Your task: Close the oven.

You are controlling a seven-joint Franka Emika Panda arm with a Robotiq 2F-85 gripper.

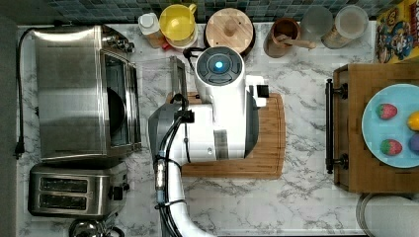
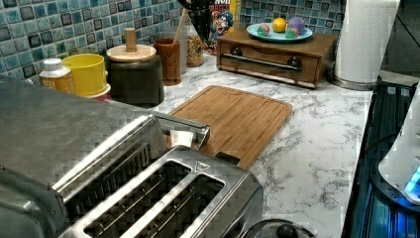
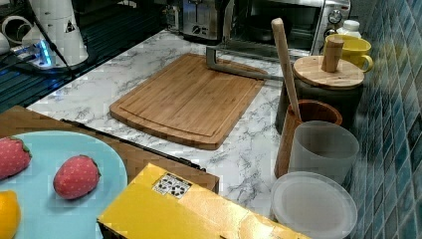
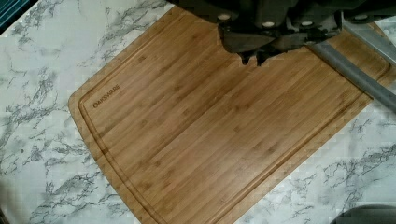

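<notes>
Oven (image 1: pixel 74 94) stands beside the cutting board (image 3: pixel 189 99), door (image 1: pixel 158 74) dropped open, its handle overlapping the board's edge. Gripper (image 4: pixel 252 58), fingertips together and empty, hangs above the board, its upper part cut off.

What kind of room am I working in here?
Most likely a kitchen counter: a marble-look countertop backed by blue tile, holding the oven with its door open, a two-slot toaster and a bamboo cutting board.

The brushed-steel oven (image 1: pixel 74 94) sits at nine o'clock in the top view, its glass door dropped flat open, bar handle toward three o'clock.
</notes>
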